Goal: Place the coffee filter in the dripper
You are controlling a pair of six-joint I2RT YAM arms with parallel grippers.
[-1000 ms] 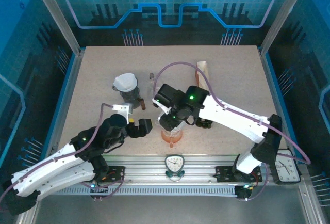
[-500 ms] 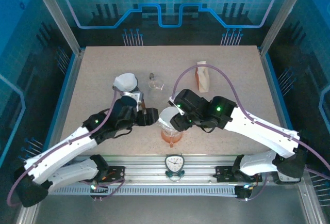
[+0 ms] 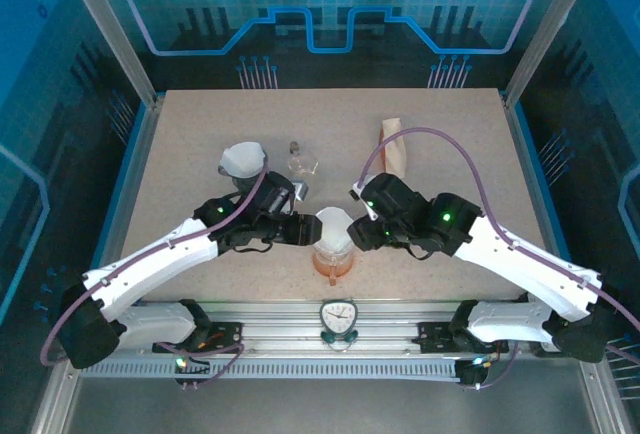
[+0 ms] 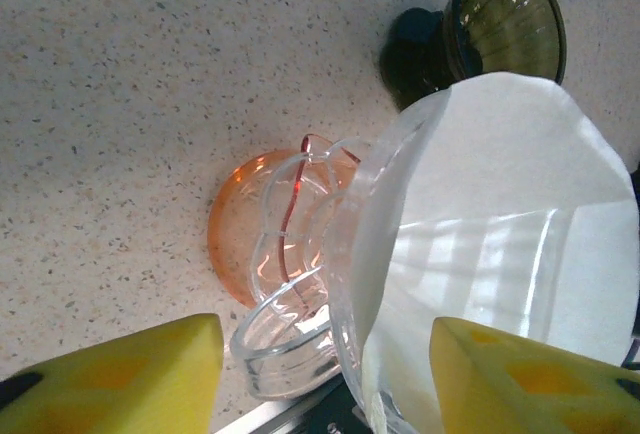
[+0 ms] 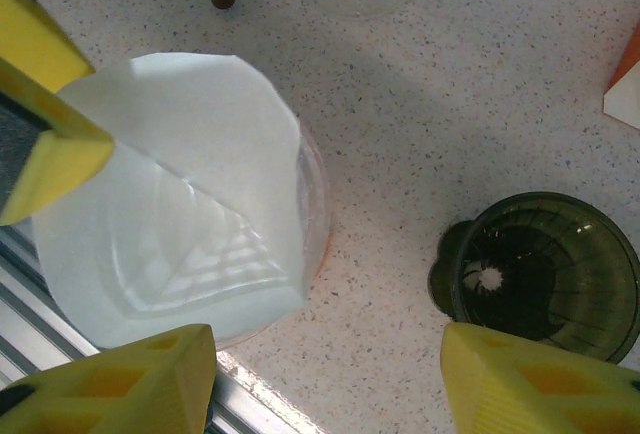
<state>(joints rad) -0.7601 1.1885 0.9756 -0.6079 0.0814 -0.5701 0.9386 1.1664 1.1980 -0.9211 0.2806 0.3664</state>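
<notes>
Sitting in the clear glass dripper (image 3: pixel 333 251) on its orange base (image 4: pixel 232 244), at the middle of the tabletop's (image 3: pixel 180 154) near edge, the white paper coffee filter (image 3: pixel 331 222) stands proud of the rim and looks only loosely seated. The left gripper (image 4: pixel 320 374), fingers half spread, straddles rim and paper; no firm pinch is visible from where I stand. The right gripper (image 5: pixel 325 384) hangs wide and empty just beside the dripper.

The hazard, as I judge it: a yellow finger (image 5: pixel 55 159) at the paper's edge could drag the filter out as it leaves, or nudge the light glass off its base.

A dark green glass dripper (image 5: pixel 545 264) stands near on the right, narrowing that arm's room. Toward the far edge wait a second dripper holding a filter (image 3: pixel 243 161), a small clear glass piece (image 3: pixel 300 162) and a tan paper packet (image 3: pixel 397 144).
</notes>
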